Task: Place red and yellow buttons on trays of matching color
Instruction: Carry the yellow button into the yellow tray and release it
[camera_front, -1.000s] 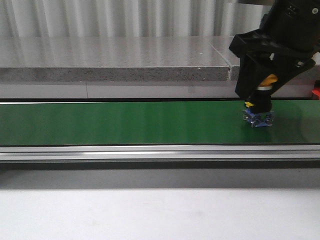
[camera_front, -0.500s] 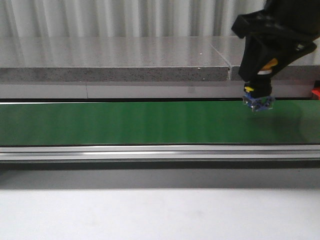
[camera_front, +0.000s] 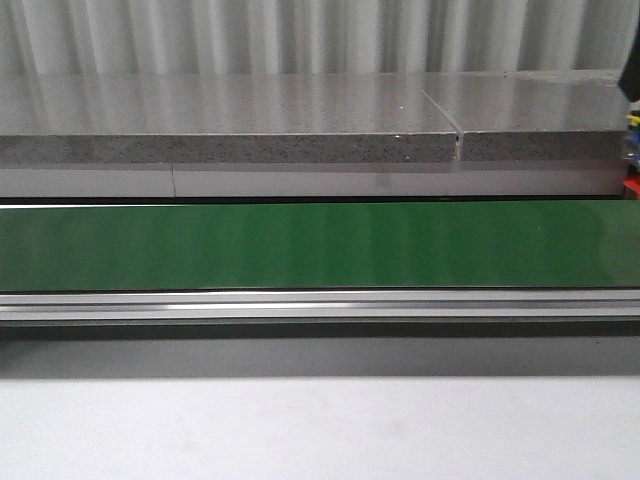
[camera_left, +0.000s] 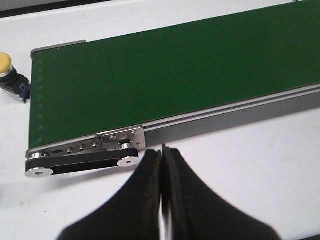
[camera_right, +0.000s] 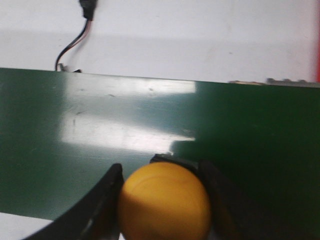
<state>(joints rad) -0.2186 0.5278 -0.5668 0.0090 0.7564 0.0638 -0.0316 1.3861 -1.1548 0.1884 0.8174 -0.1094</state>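
Observation:
My right gripper (camera_right: 162, 200) is shut on a yellow button (camera_right: 164, 202), whose domed cap fills the gap between the fingers, and holds it above the green conveyor belt (camera_right: 100, 150). That gripper is partly out of the front view. My left gripper (camera_left: 162, 155) is shut and empty over the white table, just in front of the end of the conveyor (camera_left: 165, 75). A second yellow button (camera_left: 9, 75) with a black and blue base lies on the table beside that end of the belt. No tray shows in any view.
The green belt (camera_front: 320, 245) runs across the front view with an aluminium rail (camera_front: 320, 305) before it and a grey stone ledge (camera_front: 230, 120) behind. A black and red cable (camera_right: 75, 40) lies beyond the belt. A belt drive pulley (camera_left: 80, 162) sits at the conveyor end.
My right arm rose from the belt with the yellow button in its gripper and moved to the upper right edge of the front view. The belt is now bare there.

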